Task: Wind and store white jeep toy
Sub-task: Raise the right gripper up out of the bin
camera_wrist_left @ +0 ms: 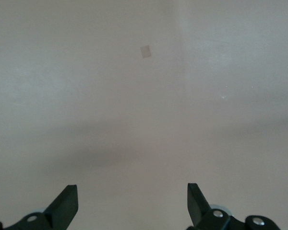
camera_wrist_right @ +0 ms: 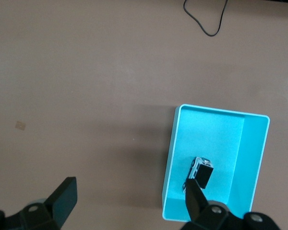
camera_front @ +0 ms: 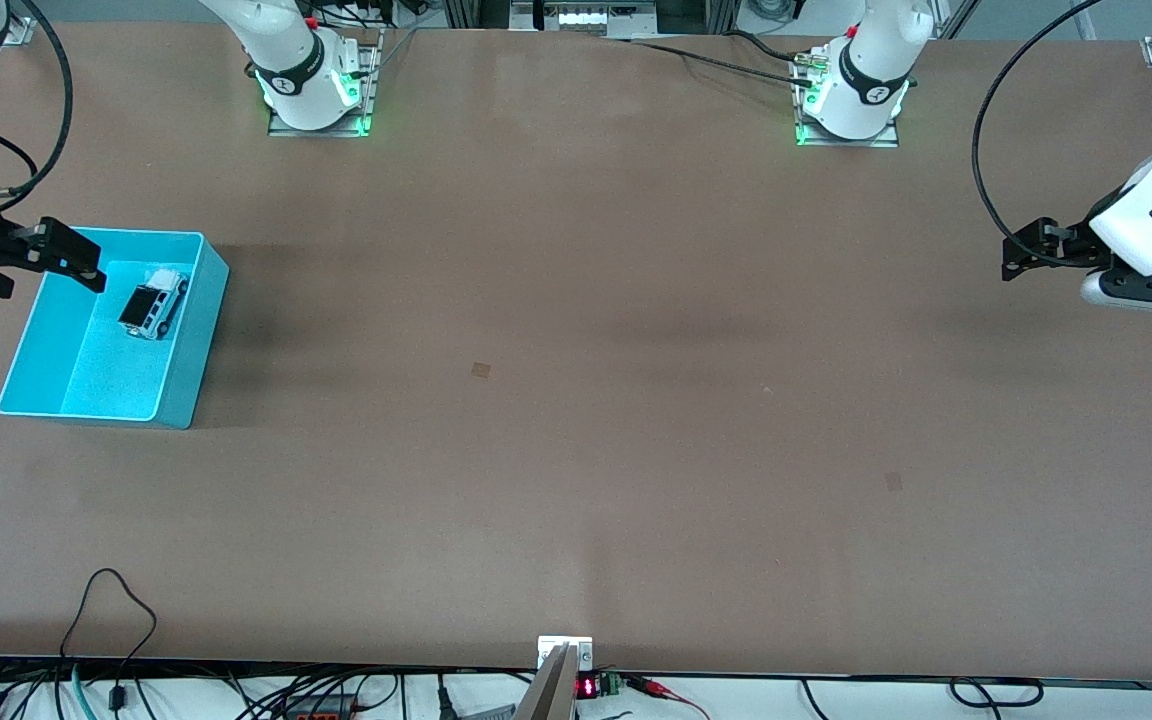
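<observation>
white jeep toy [camera_front: 155,302] lies in turquoise bin [camera_front: 188,370], at bench's right-arm end | right gripper [camera_front: 86,268] over bin's rim, fingers spread, empty | left gripper [camera_front: 1014,258] waits over left-arm end edge, fingers spread, empty

Turquoise bin [camera_front: 191,330] open-topped, right gripper [camera_front: 71,262] over its rim — table [camera_front: 576,400] bare elsewhere

You have almost nothing readable here. A small display module [camera_front: 586,687] at the bench [camera_front: 576,450] edge nearest the front camera glows with red digits, but they are too small to make out. The black bands on both arm bases carry a white mark you cannot read as text. Nothing else carries lettering.
</observation>
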You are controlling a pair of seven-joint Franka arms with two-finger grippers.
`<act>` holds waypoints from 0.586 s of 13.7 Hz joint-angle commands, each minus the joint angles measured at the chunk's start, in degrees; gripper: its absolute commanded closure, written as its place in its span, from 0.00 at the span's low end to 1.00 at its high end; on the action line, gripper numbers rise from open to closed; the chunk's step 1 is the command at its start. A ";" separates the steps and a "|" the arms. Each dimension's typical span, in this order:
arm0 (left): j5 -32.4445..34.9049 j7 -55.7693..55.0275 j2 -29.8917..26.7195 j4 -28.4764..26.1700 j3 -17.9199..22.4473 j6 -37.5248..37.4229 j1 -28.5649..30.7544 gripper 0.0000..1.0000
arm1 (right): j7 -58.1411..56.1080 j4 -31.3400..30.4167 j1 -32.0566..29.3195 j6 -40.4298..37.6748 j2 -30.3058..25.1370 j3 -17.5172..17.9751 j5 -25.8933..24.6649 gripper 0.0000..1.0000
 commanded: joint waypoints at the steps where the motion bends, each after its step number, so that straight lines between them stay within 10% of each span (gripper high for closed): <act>1: 1.01 -0.50 -0.40 0.26 0.05 -0.83 0.12 0.00 | 4.48 -1.80 -1.10 -2.02 -2.65 2.12 0.55 0.00; 8: 1.01 -0.59 -0.40 0.35 0.05 -0.91 0.03 0.00 | 4.14 -4.89 0.39 -2.20 -5.56 1.77 2.13 0.00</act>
